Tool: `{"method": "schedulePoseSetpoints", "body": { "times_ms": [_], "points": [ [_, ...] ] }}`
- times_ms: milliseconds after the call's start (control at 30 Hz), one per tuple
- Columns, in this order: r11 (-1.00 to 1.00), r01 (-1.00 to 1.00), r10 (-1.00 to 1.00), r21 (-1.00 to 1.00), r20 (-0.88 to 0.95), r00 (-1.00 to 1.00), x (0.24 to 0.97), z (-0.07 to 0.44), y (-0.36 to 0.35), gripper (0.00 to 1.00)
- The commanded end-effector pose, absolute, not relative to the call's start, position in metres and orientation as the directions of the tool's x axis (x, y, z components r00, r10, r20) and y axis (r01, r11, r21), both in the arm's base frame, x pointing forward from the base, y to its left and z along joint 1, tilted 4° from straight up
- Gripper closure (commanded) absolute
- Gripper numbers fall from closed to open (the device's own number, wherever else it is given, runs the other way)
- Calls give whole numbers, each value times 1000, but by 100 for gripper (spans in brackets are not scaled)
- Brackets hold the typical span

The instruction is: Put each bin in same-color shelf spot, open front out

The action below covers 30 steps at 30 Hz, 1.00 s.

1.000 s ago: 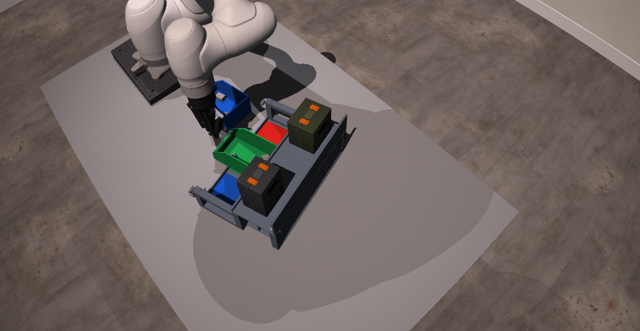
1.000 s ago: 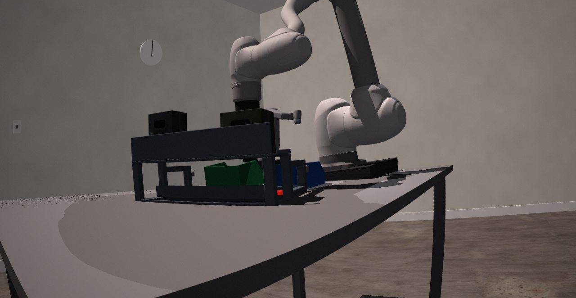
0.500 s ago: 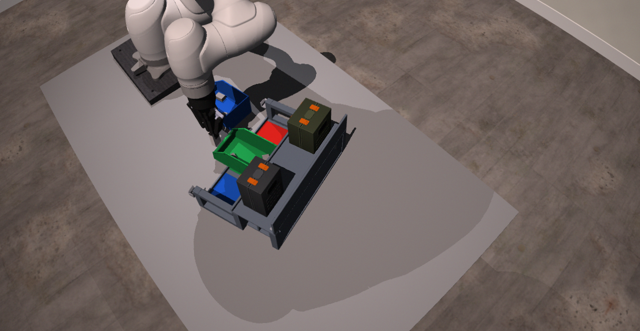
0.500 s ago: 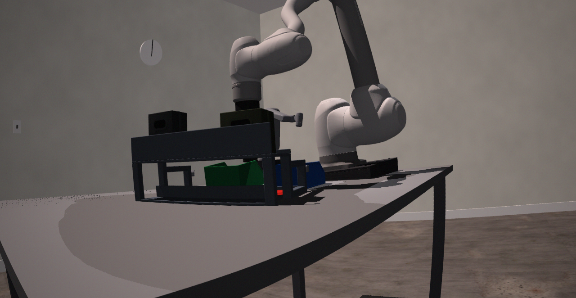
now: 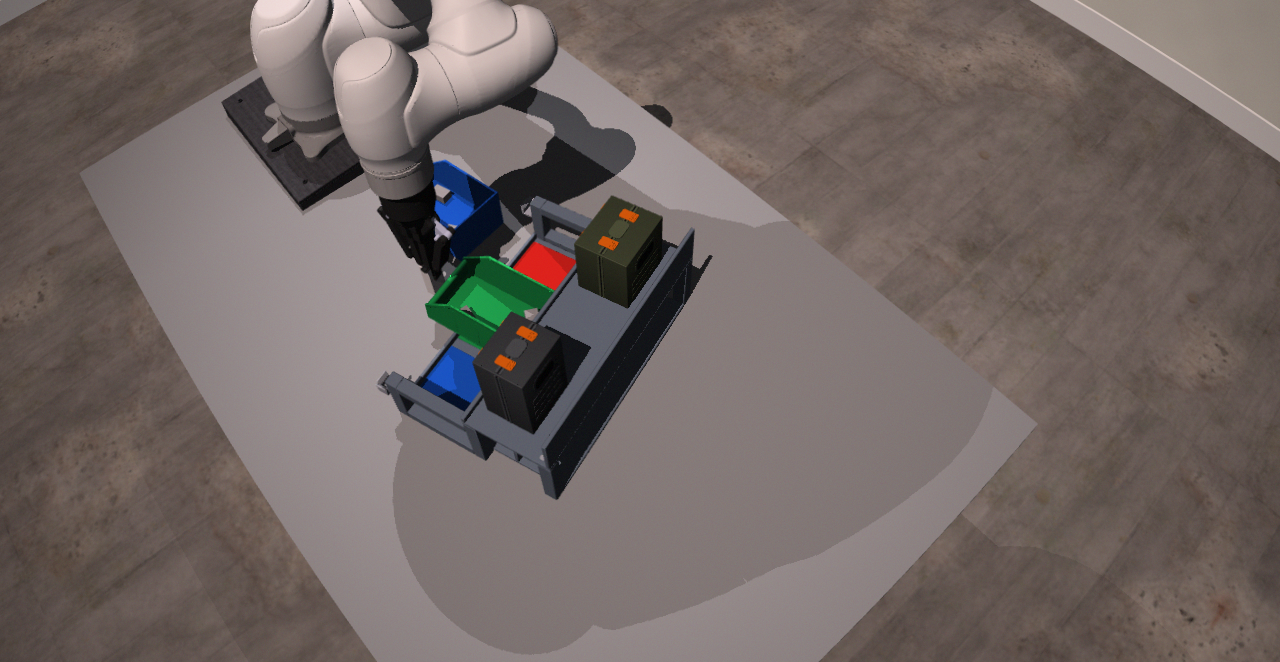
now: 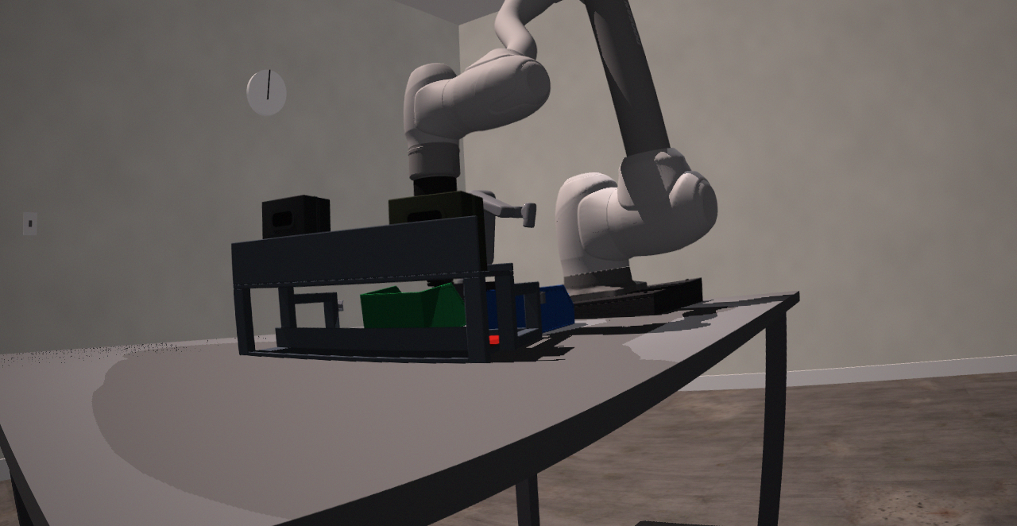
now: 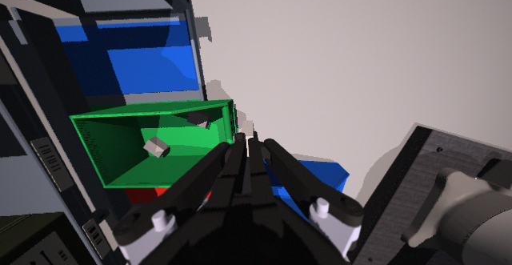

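Note:
A green bin (image 5: 490,307) (image 6: 412,311) (image 7: 180,137) with grey parts inside sits in the shelf's middle spot, between the blue mark (image 5: 452,376) (image 7: 156,69) and the red mark (image 5: 546,266) (image 6: 493,339) (image 7: 140,194). Its open front faces out and appears to reach past the front lip. Whether it is tilted is unclear; its own mark is hidden. A blue bin (image 5: 478,224) (image 6: 558,309) (image 7: 324,173) stands on the table outside the shelf, with a grey part inside. My gripper (image 5: 435,273) (image 7: 248,128) is shut and empty, just outside the green bin's front. Contact cannot be told.
The shelf's low upper board (image 5: 572,318) carries a dark grey case (image 5: 519,371) (image 6: 295,217) and an olive case (image 5: 619,250) (image 6: 434,207) (image 7: 28,237). Side rails frame the shelf. The arm's dark base plate (image 5: 304,183) (image 6: 661,301) (image 7: 404,193) lies beyond the blue bin.

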State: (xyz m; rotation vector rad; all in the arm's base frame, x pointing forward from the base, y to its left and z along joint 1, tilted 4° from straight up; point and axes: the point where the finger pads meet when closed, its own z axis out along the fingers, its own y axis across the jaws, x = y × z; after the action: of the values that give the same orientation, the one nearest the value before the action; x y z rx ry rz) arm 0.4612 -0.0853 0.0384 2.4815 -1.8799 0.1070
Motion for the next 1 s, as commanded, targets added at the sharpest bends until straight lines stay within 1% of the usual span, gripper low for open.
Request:
{"method": "schedulePoseSetpoints", "body": {
  "times_ms": [0,967],
  "points": [
    [-271,-962,-960,-20,71,269,463,38,-85,90],
    [-271,-962,-960,-20,71,269,471,39,-83,90]
  ]
}}
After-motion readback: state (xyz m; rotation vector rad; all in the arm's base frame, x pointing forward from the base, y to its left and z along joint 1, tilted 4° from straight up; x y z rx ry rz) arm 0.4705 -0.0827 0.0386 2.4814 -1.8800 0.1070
